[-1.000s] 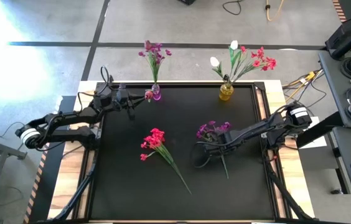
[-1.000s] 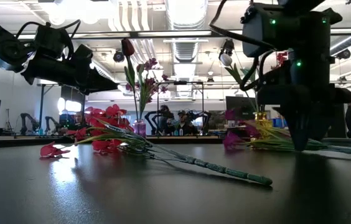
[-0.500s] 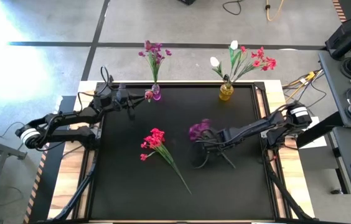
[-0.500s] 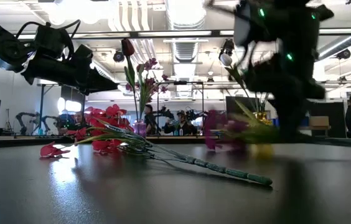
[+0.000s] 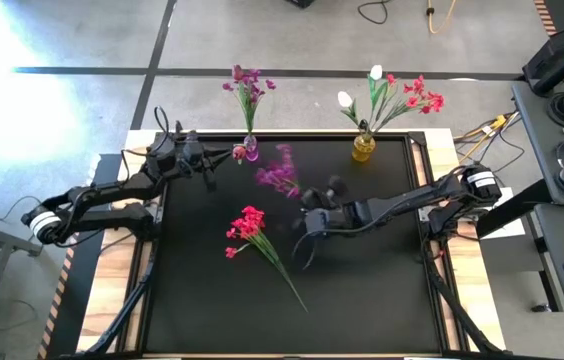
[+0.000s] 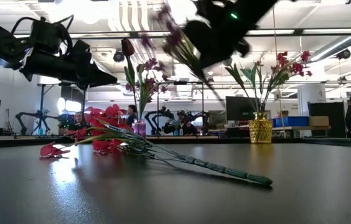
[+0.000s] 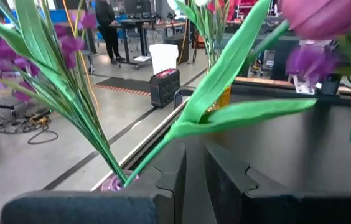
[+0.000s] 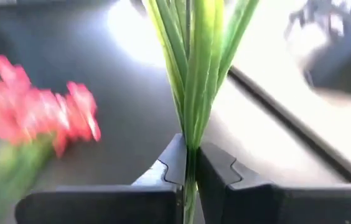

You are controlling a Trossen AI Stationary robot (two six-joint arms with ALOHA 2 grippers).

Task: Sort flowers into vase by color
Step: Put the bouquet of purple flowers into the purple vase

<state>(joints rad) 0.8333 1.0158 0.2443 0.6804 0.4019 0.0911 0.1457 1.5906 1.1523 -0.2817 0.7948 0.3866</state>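
My right gripper (image 5: 302,214) is shut on a purple flower bunch (image 5: 280,177), held high above the table's middle; it also shows blurred in the low view (image 6: 174,38). A red bunch (image 5: 249,228) lies flat on the black table, its stem running toward the near edge. A purple vase (image 5: 251,151) with purple flowers and a yellow vase (image 5: 363,148) with red and white blooms stand at the far edge. My left gripper (image 5: 220,157) hovers beside the purple vase, its fingers (image 7: 177,169) a narrow gap apart, with green stems (image 7: 163,146) just beyond them. My right gripper pinches the purple bunch's gathered green stems (image 8: 190,149) between its two fingers, below the leaves. The bunch is lifted clear of the table, and its blooms slant up toward the far left.
The red bunch's long stem (image 5: 287,280) lies slanting across the table's middle. The purple vase's flowers (image 5: 249,85) and the yellow vase's flowers (image 5: 392,97) lean out past the far edge. Bare table lies to the right and near side.
My right gripper has lifted the purple bunch off the table right of centre and carried it up, left and toward the far edge, nearer the purple vase. The bunch has swung, so its blooms now point far-left. The red bunch has stayed put.
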